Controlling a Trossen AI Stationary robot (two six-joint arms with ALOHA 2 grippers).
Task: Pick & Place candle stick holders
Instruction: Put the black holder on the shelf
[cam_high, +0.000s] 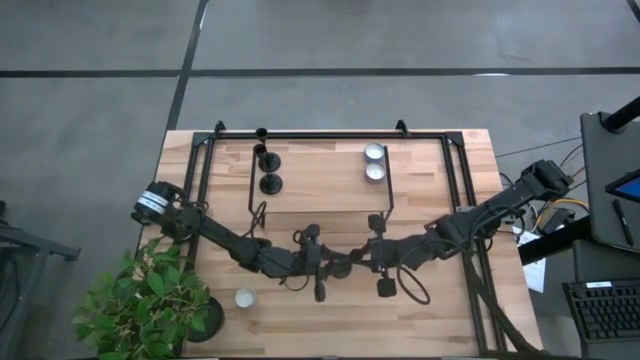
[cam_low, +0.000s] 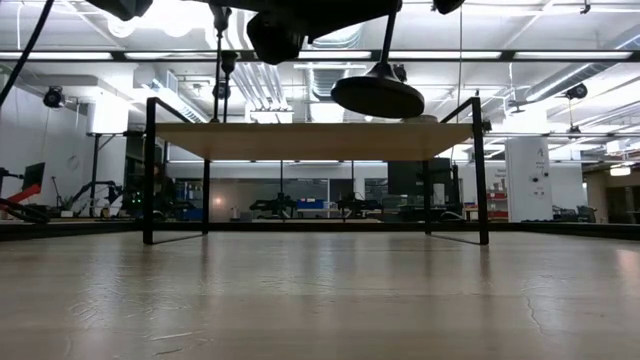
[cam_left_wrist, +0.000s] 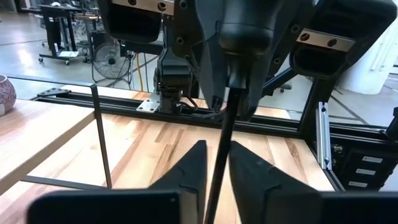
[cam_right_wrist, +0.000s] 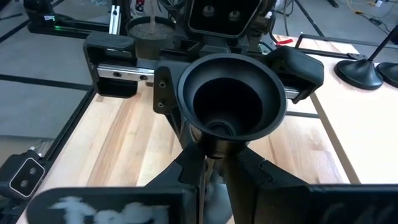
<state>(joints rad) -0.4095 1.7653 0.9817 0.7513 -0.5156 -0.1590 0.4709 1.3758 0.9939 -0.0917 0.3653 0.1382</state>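
One black candle stick holder (cam_low: 378, 95) hangs in the air above the table's middle, about upright, its round base lowest and its funnel-shaped cup (cam_right_wrist: 230, 102) on top. My right gripper (cam_right_wrist: 214, 165) is shut on it just under the cup. My left gripper (cam_left_wrist: 217, 152) faces it from the other side, open, with a finger close on either side of the thin stem (cam_left_wrist: 222, 130); I cannot tell that they touch it. Two more black holders (cam_high: 270, 183) and two silver cups (cam_high: 374, 152) stand on the raised shelf. One silver cup (cam_high: 244, 297) stands on the table near the left front. My right gripper pinches the holder's stem (cam_right_wrist: 204, 186) between its two fingers, right below the funnel cup. The fingers come from the table's right, slanting a little downward, and lie across the stem. The holder is lifted clear of the table, and its base (cam_low: 378, 95) hangs below the fingers.
A raised wooden shelf (cam_low: 310, 140) on thin black legs takes up the table's far middle. A leafy plant (cam_high: 150, 300) stands at the near left corner. Black rails (cam_high: 470, 200) run along the table's sides. Bare wood lies in front of the shelf and at the near right.
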